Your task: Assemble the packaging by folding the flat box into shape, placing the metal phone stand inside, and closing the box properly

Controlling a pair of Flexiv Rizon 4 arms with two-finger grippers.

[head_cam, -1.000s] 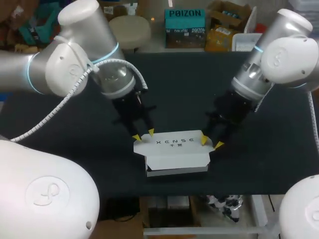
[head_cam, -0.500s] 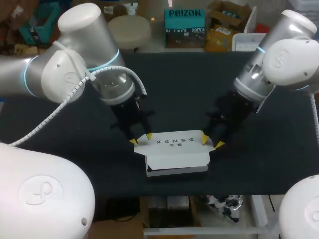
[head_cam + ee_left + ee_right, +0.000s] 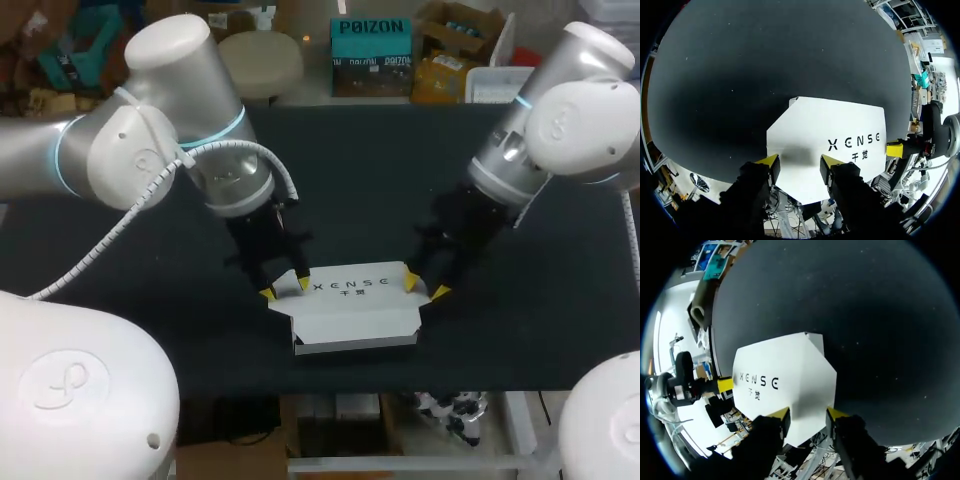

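Black-covered table [image 3: 380, 170] across the middle of the frame. Lying directly on it, lower centre near the front edge: one white box [image 3: 352, 310].

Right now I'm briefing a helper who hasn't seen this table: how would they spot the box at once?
On the black table, look toward the middle of its near edge. The white box lies there, with the left gripper at one end and the right gripper at the other. Unlike the black, yellow-tipped grippers, it is white with dark lettering on top.
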